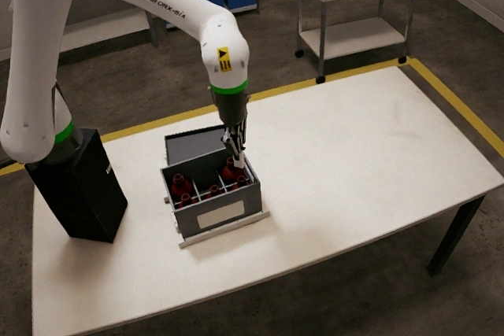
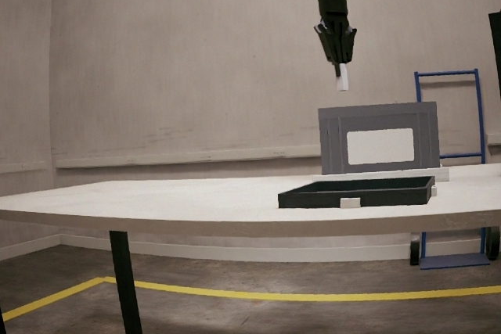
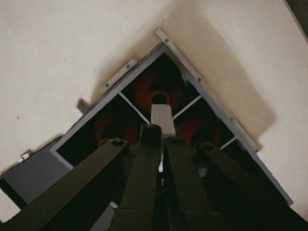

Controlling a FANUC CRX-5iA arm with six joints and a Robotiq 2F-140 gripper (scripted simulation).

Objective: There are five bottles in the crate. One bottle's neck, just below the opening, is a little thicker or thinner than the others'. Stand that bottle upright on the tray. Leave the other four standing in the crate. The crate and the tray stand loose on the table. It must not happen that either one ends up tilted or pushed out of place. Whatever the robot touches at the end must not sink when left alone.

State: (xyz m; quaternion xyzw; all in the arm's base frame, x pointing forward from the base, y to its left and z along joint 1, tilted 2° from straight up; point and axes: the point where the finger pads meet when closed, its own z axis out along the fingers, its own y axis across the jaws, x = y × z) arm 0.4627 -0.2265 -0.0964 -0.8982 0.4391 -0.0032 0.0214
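My gripper (image 1: 239, 162) (image 2: 342, 84) (image 3: 160, 118) is shut, its pale fingertips together with nothing between them. It hangs above the grey crate (image 1: 253, 201) (image 2: 378, 112) (image 3: 108, 96), over its back right part in the top view. Five red-brown bottles stand in the crate: back left (image 1: 179, 186), front left (image 1: 186, 199), front middle (image 1: 213, 191), front right (image 1: 241, 181) and back right (image 1: 231, 172). The back middle compartment looks empty. The fingers partly cover the back right bottle. Neck thicknesses cannot be told apart. The dark tray (image 1: 195, 145) (image 2: 311, 201) (image 3: 36, 174) shows no bottle.
The tray lies directly behind the crate in the top view. The crate's walls and thin dividers rise around the bottles. A white strip (image 1: 224, 230) lies along the crate's front foot, and small white blocks sit beside crate and tray. The black robot pedestal (image 1: 77, 193) stands left.
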